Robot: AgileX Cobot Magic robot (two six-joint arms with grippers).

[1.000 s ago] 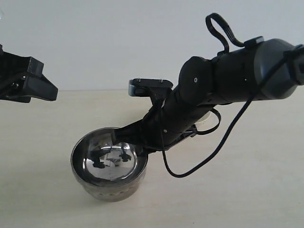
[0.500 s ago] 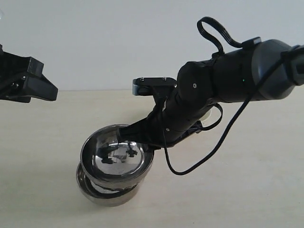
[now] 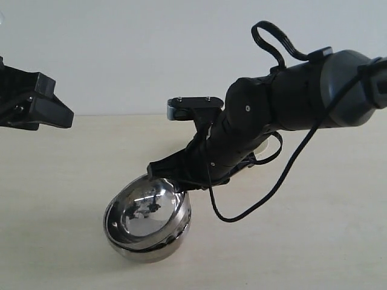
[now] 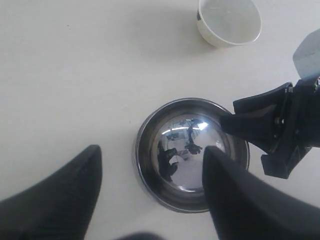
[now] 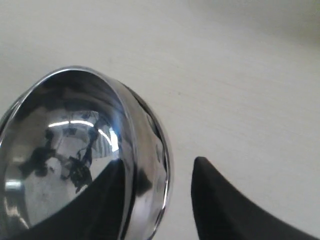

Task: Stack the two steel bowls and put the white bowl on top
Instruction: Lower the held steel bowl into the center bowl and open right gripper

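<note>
The two steel bowls sit nested on the table. The upper steel bowl (image 3: pixel 145 211) lies tilted inside the lower steel bowl (image 3: pixel 151 249), its rim higher on the right arm's side. My right gripper (image 3: pixel 166 178) is open astride that raised rim. In the right wrist view one finger (image 5: pixel 107 195) is inside the bowl and the other stands clear of its wall. My left gripper (image 4: pixel 152 152) hangs open and empty high above the stack (image 4: pixel 192 155). The white bowl (image 4: pixel 230 20) stands upright on the table beyond the stack; in the exterior view the right arm hides it.
The pale table (image 3: pixel 314 241) lies bare around the bowls. The right arm and its looping black cable (image 3: pixel 260 205) stretch across the middle, just above the table. The left gripper (image 3: pixel 51 109) is raised at the far left edge.
The upper steel bowl was lifted off the lower one half a second ago. It has since dropped back in, tilted. The right gripper's jaws now stand apart from its wall. The left arm has not moved.
</note>
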